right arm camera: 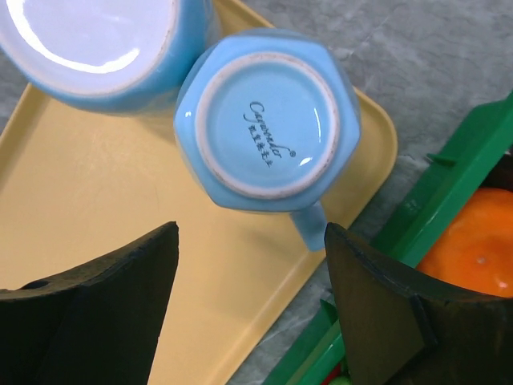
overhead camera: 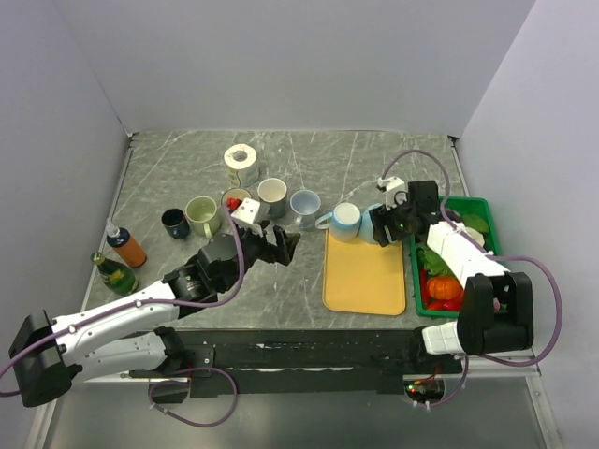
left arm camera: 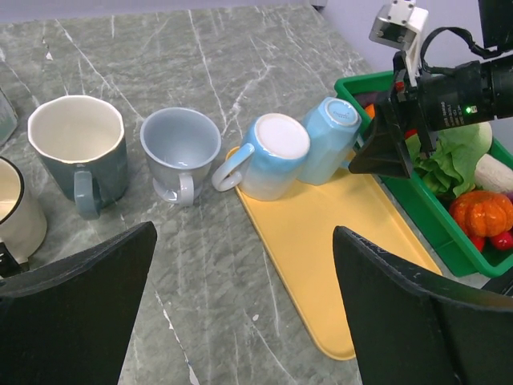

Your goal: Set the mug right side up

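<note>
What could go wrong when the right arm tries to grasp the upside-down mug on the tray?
The other upside-down mug sits right against the target mug, so the fingers of the right gripper could knock it. Its handle points toward the green bin, leaving little room there. The mug might also slide on the yellow tray.

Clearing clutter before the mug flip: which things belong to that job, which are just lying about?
Job: inverted faceted light-blue ceramic mug; open right pincer above it; yellow plastic tray beneath.
Lying about: round light-blue mug, also inverted; upright grey-blue mug; green vegetable bin; white paper roll; orange bottle; green bottle.
</note>
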Robot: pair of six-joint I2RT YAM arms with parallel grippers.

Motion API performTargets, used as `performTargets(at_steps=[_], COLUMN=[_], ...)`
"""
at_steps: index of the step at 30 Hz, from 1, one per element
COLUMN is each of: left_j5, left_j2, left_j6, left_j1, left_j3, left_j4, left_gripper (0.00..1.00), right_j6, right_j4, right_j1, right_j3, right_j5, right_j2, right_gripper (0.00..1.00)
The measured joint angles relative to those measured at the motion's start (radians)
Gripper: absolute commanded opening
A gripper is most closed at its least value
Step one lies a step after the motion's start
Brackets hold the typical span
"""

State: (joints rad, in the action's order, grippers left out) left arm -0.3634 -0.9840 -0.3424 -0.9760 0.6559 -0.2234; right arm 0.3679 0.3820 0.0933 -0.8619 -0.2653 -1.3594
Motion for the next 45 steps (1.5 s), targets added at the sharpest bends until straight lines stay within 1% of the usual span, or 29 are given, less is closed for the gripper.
performTargets(at_steps=[5,12,14,21,23,24,25,27,29,38,41,42,45], left_j5=[-0.024,-0.045,-0.047,-0.054,-0.056,-0.059,-0.061,-0.064,-0.066,-0.103,-0.118,-0.121,-0.124], left_j2=[0.036,0.051,0.051,0.051,0.051,0.051,0.051,0.051,0.052,0.06,0.061,0.061,0.06], left_j6=[-0.011,-0.017,-0.019,-0.019,-0.019,-0.019,-0.019,-0.019,-0.019,-0.018,-0.018,-0.018,-0.018], left_j1=[-0.001,-0.001,-0.001,-0.001,-0.001,-0.001,-0.001,-0.001,-0.001,-0.024,-0.039,-0.042,-0.044], left_j3=[-0.028,-0.039,-0.039,-0.039,-0.039,-0.039,-0.039,-0.039,-0.041,-0.05,-0.058,-0.06,-0.061], left_j4=[-0.018,-0.027,-0.027,-0.027,-0.027,-0.026,-0.026,-0.027,-0.027,-0.027,-0.029,-0.029,-0.03], left_gripper=[0.96,0.96,0.96,0.96,0.96,0.96,0.96,0.96,0.96,0.96,0.96,0.96,0.96], right_j6=[0.016,0.042,0.055,0.084,0.084,0.084,0.083,0.083,0.072,0.041,0.036,0.033,0.03], right_j4=[-0.024,-0.05,-0.054,-0.048,-0.045,-0.045,-0.047,-0.047,-0.044,-0.051,-0.055,-0.055,-0.057], right_j1=[-0.072,-0.13,-0.147,-0.159,-0.159,-0.159,-0.159,-0.159,-0.159,-0.128,-0.116,-0.113,-0.108], right_j3=[0.002,0.002,0.002,-0.002,-0.002,-0.002,-0.002,-0.001,0.0,0.007,0.01,0.01,0.01], right_j5=[-0.124,-0.234,-0.27,-0.327,-0.328,-0.328,-0.328,-0.32,-0.306,-0.158,-0.119,-0.108,-0.09], right_j2=[-0.011,-0.026,-0.04,-0.109,-0.113,-0.113,-0.113,-0.113,-0.113,-0.112,-0.113,-0.113,-0.113], right_gripper=[0.76,0.71,0.68,0.66,0.61,0.58,0.49,0.4,0.37,0.37,0.4,0.44,0.46])
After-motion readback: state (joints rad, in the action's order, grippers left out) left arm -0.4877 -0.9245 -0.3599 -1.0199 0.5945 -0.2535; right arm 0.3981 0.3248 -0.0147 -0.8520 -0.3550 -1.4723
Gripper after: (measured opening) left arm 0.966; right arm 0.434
